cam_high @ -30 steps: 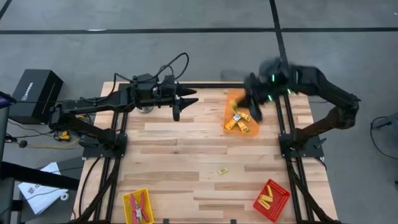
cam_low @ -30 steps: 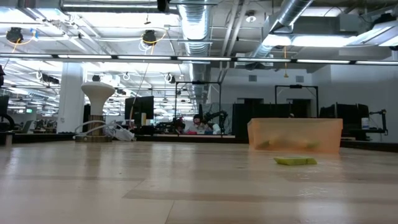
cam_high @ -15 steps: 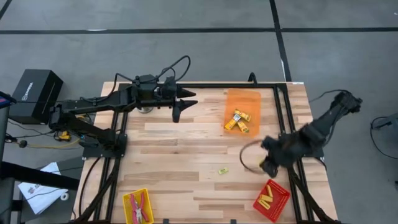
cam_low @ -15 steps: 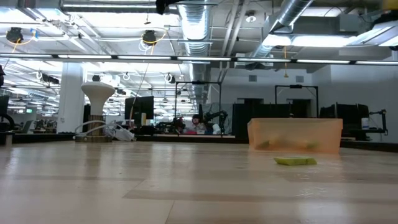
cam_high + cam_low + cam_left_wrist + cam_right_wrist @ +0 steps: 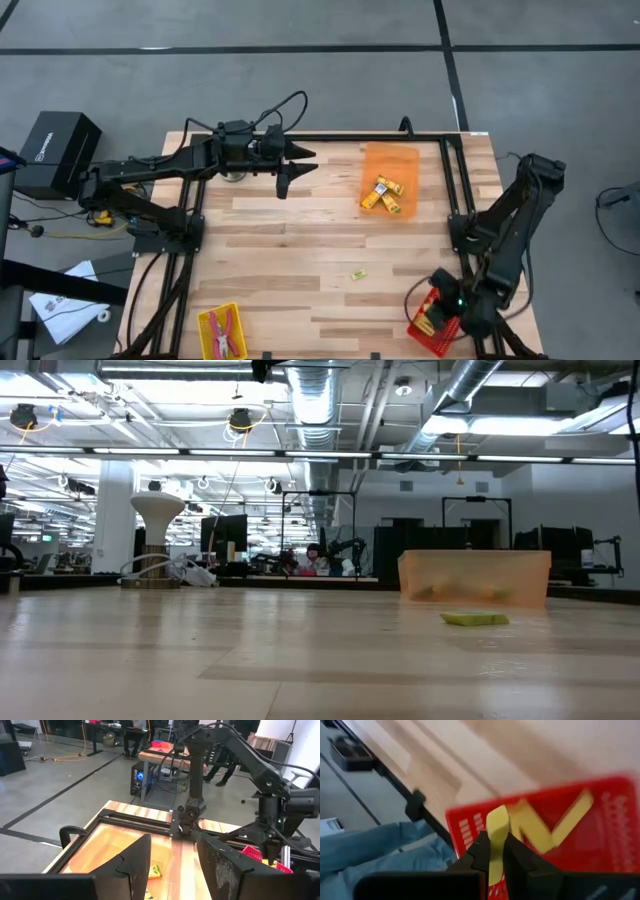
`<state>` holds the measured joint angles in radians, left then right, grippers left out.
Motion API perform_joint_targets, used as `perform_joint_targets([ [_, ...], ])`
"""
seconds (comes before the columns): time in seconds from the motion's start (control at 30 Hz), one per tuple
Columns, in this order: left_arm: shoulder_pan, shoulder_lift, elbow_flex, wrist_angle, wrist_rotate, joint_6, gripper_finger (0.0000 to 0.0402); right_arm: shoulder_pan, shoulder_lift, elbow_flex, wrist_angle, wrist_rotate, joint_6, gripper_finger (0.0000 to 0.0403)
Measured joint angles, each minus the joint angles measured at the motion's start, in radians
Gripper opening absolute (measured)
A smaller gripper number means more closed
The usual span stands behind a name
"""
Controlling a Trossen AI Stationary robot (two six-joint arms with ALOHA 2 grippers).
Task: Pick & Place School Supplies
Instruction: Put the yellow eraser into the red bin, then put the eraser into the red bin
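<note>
A yellow stick is pinched in the right gripper's jaws directly above the red tray, where more yellow sticks lie. One yellow block lies alone on the desk, apart from that tray. The left gripper hangs well away across the desk, jaws spread and holding nothing.

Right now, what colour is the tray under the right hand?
Red tray, clearest in the right wrist view; the right hand holds a yellow stick.

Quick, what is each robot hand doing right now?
Left tool: open, empty, above the table's far side.
Right tool: closed on a yellow stick, over the red tray.
</note>
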<state>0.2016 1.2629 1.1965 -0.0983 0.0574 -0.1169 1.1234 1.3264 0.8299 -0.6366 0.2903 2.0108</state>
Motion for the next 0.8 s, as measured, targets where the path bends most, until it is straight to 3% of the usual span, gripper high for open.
perform_joint_targets([
  [0.37,0.0,0.0,0.0,0.0,0.0,-0.017,0.0153,0.009,0.127,0.0,0.084,-0.024,0.04,0.0021],
  [0.6,0.0,0.0,0.0,-0.001,0.0,-0.023,0.0153,0.008,0.135,0.0,0.081,-0.027,0.036,0.01],
  [0.8,0.0,0.0,0.0,-0.014,0.0,-0.023,0.0153,0.008,0.134,0.0,0.106,-0.023,0.031,0.0139],
])
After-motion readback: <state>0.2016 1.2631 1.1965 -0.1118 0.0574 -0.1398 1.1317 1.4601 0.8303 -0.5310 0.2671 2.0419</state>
